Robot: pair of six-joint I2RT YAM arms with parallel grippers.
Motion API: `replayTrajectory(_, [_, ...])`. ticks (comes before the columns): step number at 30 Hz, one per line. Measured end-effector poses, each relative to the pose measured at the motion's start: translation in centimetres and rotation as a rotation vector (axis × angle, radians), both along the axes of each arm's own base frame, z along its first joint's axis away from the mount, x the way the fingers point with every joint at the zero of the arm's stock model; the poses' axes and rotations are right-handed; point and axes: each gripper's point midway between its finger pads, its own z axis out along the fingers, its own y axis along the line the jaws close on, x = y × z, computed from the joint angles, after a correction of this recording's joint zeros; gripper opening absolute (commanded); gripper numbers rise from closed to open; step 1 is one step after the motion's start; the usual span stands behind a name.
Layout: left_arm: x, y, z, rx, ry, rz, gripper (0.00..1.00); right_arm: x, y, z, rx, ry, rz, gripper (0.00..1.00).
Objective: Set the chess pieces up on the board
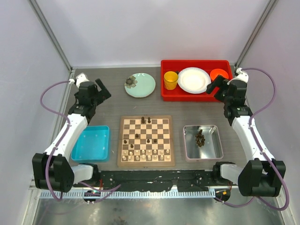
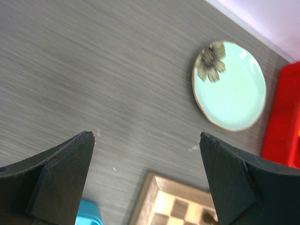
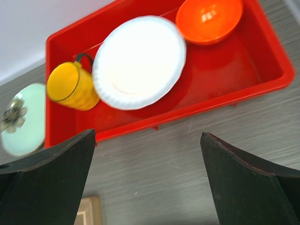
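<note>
Left pincer and right pincer hover spread, empty; heaped chess pieces in the tray demand careful single pinches.

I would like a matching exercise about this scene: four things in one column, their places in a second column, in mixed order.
1 yellow cup
2 heap of dark chess pieces
3 blue tray
4 green plate

A in the silver tray
B left of the board
C in the red bin
D on the table beyond the board

Pairs: 1-C, 2-A, 3-B, 4-D
</note>
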Motion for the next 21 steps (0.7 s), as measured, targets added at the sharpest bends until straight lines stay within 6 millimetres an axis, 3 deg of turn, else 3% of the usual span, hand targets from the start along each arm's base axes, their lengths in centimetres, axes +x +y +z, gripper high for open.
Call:
replayTrajectory(6, [-2.1, -1.7, -0.5, -0.125, 0.066, -0.026, 1.00, -0.8, 2.7, -1.6, 0.084, 0.093, 0.124, 1.00])
replayTrajectory(11, [-4.7, -0.5, 3.3, -0.125, -0.028, 0.018, 1.00, -1.1, 3.5, -4.5, 0.123, 0.200, 0.154, 1.00])
replayTrajectory(15, [-6.5, 0.7, 6.3, -0.111, -0.120, 0.057, 1.00, -1.4, 3.7, -5.2, 0.151, 0.232, 0.151, 1.00])
replayTrajectory(21, [-7.7, 1.2, 5.7, -0.026, -0.052, 0.020, 0.99, -1.5, 3.5, -6.2, 0.161, 0.266, 0.123, 0.98])
